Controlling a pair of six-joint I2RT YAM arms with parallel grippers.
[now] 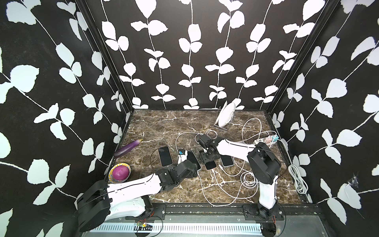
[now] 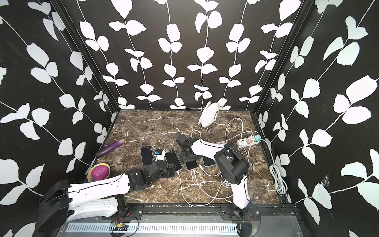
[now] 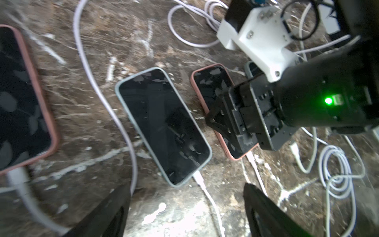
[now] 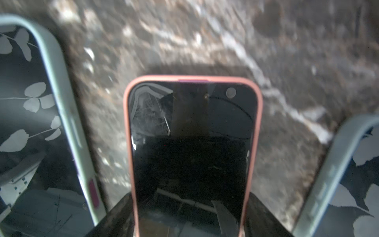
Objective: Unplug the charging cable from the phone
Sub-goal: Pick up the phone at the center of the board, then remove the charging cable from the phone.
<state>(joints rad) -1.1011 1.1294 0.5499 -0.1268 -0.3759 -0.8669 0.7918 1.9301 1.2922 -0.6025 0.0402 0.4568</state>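
- Left wrist view: left gripper [image 3: 185, 207] hangs open w/ nothing in it, just near the white cable [image 3: 202, 184] plugged into the grey phone [image 3: 162, 125].
- Farther: right gripper [image 4: 189, 215] sits astride the pink phone [image 4: 192, 143]; jaws by its sides, real grip – can't tell.
- Step: lining up. Next, I think: pinch the plug, pull straight out.

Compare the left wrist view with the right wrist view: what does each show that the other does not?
Only the left wrist view shows the white cable plugged into the pink-cased phone and the open left gripper. Only the right wrist view shows that phone's far end close up. Both show the right gripper straddling the pink-cased phone, a pale-cased phone beside it, and the marble table.
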